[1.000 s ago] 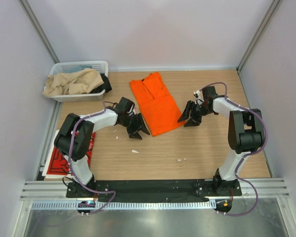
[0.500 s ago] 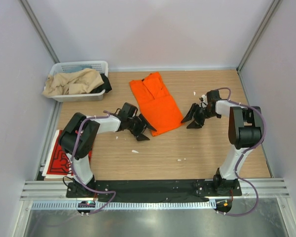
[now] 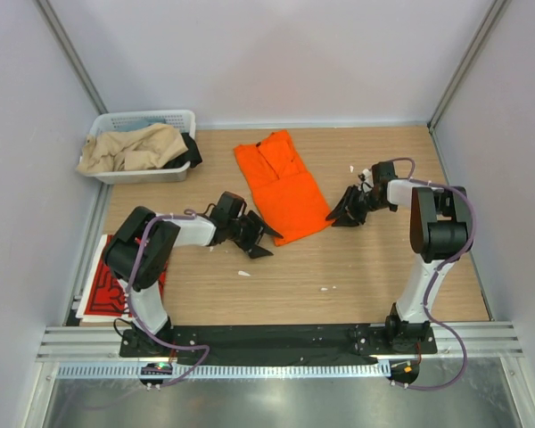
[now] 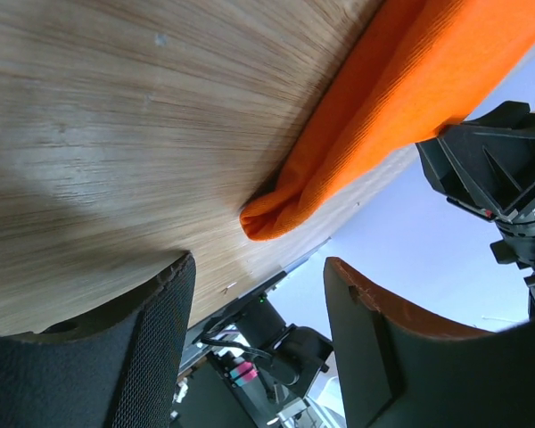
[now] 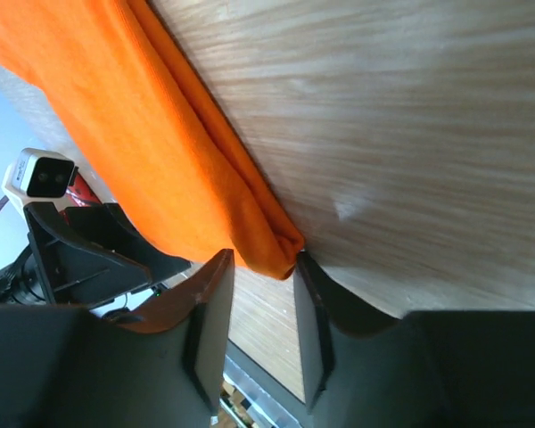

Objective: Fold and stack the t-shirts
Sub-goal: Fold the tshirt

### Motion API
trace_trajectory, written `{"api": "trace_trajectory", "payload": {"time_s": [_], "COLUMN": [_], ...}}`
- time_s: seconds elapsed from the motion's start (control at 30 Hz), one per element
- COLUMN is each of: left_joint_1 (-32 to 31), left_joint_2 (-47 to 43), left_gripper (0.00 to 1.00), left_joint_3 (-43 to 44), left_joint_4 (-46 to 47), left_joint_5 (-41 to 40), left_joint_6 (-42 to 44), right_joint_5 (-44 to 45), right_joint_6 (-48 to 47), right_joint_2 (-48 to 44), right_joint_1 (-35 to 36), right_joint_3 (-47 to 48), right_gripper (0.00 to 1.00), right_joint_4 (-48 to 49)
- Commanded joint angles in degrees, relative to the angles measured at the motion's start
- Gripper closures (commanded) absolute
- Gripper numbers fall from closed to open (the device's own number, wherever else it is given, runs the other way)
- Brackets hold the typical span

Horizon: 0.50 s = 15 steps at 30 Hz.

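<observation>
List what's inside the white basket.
A crumpled beige cloth fills the basket, with dark fabric at its right end; anything beneath is hidden.

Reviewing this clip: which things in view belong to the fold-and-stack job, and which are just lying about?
Part of the job:
- orange t-shirt, lying on the table
- white t-shirt with red and black print, at the far left

Also part of the job, as the supply still to fold:
- white basket
- beige cloth and dark cloth in it

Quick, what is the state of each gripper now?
Left gripper: open, holding nothing; orange t-shirt corner just ahead.
Right gripper: half closed at another corner of it; grip cannot be told.
</observation>
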Motion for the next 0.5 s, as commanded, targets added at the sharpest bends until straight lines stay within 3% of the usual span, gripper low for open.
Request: {"api": "trace_trajectory", "payload": {"time_s": [0.0,0.07,0.1,0.17,0.47], "left_joint_1": [-0.37,-0.55,-0.64,-0.81,-1.43], "left_joint_2": [0.60,1.04,1.65,2.36,3.50], "left_gripper": [0.38,0.38,0.39,0.41,0.44], "left_joint_3": [-1.69,-1.87,-1.95,-2.22,-4.50], "left_joint_4": [-0.53,0.53,1.32,2.90,4.40], "left_joint_5": [-3.05,-3.22,-3.31,-3.49,-6.38], "left_joint_6": [0.17,-0.71,-0.97,-2.20,-6.77], "right_joint_5": [5.34,5.08,4.99,4.81,4.81], "right_joint_6": [-2.78,-2.78,-2.78,-2.78,-1.81], "right_joint_2": [3.15,3.32,3.24,2.80,-1.42], "right_joint_1": [0.25,0.26,0.26,0.17,0.78], "right_joint_3": [0.02,-0.16,-0.07,-0.16,-4.20], "right_gripper": [0.63,0.71,0.83,0.97,0.99], "right_joint_4": [2.67,3.20,3.20,2.85,3.55]}}
